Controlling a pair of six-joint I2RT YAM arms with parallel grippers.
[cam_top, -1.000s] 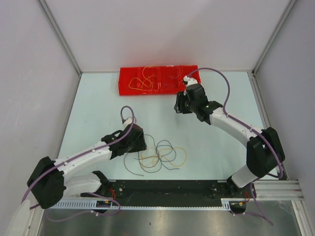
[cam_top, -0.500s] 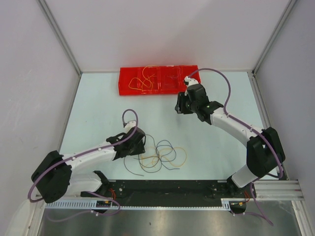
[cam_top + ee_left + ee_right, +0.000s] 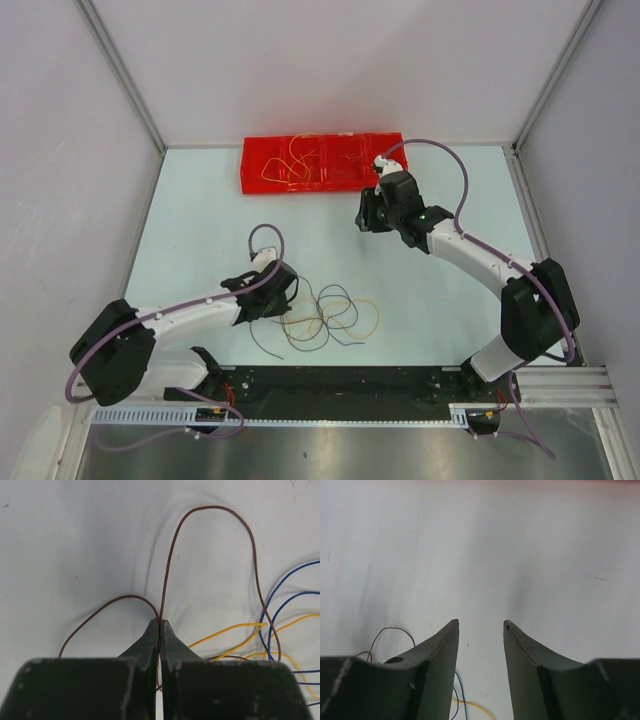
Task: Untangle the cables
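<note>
Currently the left gripper point(image 3: 160, 626) is clamping the brown wire point(image 3: 169, 560) at the left edge of the tangle of cables point(image 3: 330, 315) on the surface point(image 3: 200, 220). The right gripper point(image 3: 480, 623) is hovering open, empty. Pulling now is probably risking dragging the whole unpinned tangle or tightening its crossings.

Bright, even light from above. The thin brown wire point(image 3: 215, 507) throws several faint shadows on the pale matte table point(image 3: 75, 540); wrist views blur at the bottom.

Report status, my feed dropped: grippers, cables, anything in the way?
Left gripper shut on brown cable. Right gripper open, empty. Blue cables, yellow cables cross the brown one.
</note>
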